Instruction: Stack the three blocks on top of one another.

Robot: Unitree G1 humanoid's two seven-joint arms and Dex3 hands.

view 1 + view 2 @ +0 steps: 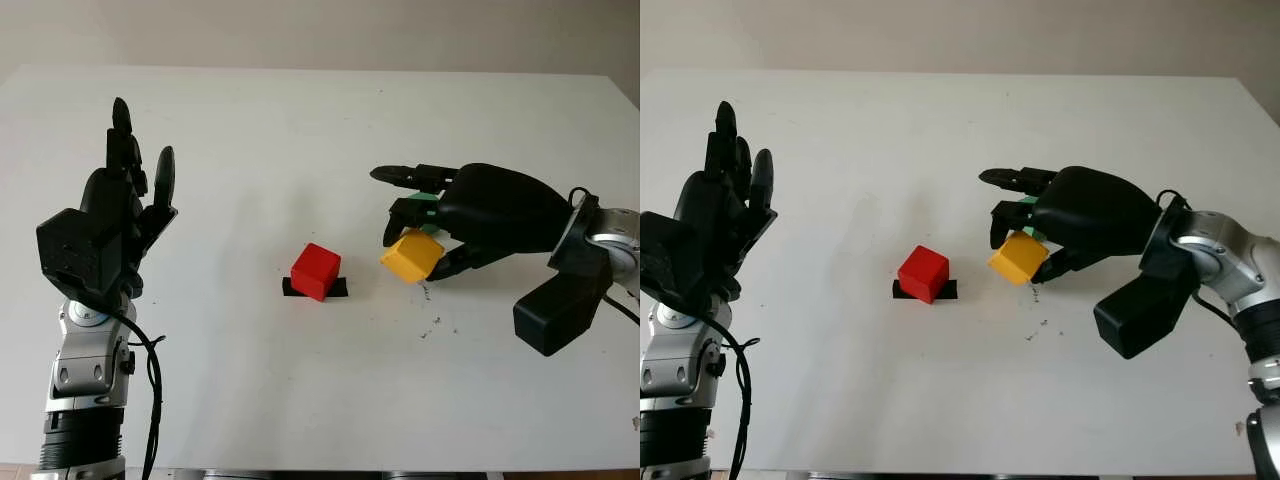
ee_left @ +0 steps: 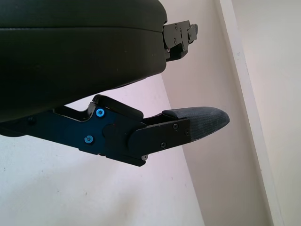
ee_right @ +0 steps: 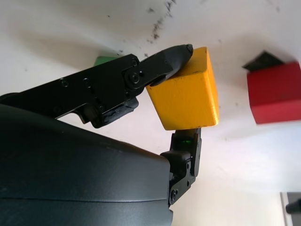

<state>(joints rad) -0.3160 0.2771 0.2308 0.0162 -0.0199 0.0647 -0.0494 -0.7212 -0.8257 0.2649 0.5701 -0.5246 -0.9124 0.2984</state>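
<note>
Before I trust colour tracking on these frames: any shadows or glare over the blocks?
Left eye view: red block evenly lit, a soft shadow under the right hand beside the yellow block, no glare. Right wrist view: yellow block's faces shade differently, and the green block lies partly behind a finger.

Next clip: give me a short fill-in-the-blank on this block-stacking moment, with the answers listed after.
1. The right hand is shut on the ____ block.
2. The red block sits on a patch of ____ tape on the table.
3. Behind the right hand's fingers, a ____ block peeks out.
4. The left hand, raised at the table's left side, holds ____.

Missing words: yellow; black; green; nothing
</note>
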